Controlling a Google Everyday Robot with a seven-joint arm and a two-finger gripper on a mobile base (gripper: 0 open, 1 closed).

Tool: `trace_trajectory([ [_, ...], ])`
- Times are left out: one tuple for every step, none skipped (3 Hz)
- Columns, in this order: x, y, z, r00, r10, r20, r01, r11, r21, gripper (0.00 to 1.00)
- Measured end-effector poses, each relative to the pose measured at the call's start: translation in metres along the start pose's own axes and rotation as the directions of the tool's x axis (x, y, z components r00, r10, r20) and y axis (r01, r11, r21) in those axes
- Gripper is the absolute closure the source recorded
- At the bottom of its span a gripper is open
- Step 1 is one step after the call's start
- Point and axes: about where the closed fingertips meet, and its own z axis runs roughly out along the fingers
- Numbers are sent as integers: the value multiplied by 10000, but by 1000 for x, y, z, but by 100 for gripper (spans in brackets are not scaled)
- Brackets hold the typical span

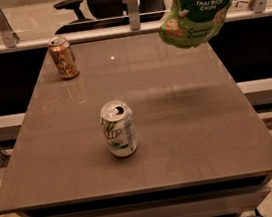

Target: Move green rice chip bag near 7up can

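Observation:
The green rice chip bag [201, 6], with white "dang" lettering, hangs in the air above the table's far right part. Its top is cut off by the frame's upper edge. Its shadow falls on the table top below it. The 7up can [119, 135], white and green with an open silver top, stands upright at the table's front middle, well to the left of and nearer than the bag. My gripper is out of view above the frame's top edge, where the bag's top is.
An orange-brown can [63, 57] stands upright at the far left of the brown table [196, 142]. A low rail with metal posts [132, 1] runs behind the table. An office chair [91, 0] stands beyond it. The floor shows past the table's right edge.

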Motion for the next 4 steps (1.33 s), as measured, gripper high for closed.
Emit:
trace_trajectory([
  [-14,2,-7,9988,398,-274,-393,9991,186,100],
  [-35,12,1,9961,877,-1,-877,9960,-138,100],
  [-55,36,16,9866,1575,435,-1525,9832,-1004,100],
  [-54,69,37,9713,2362,280,-2258,9527,-2035,100],
])
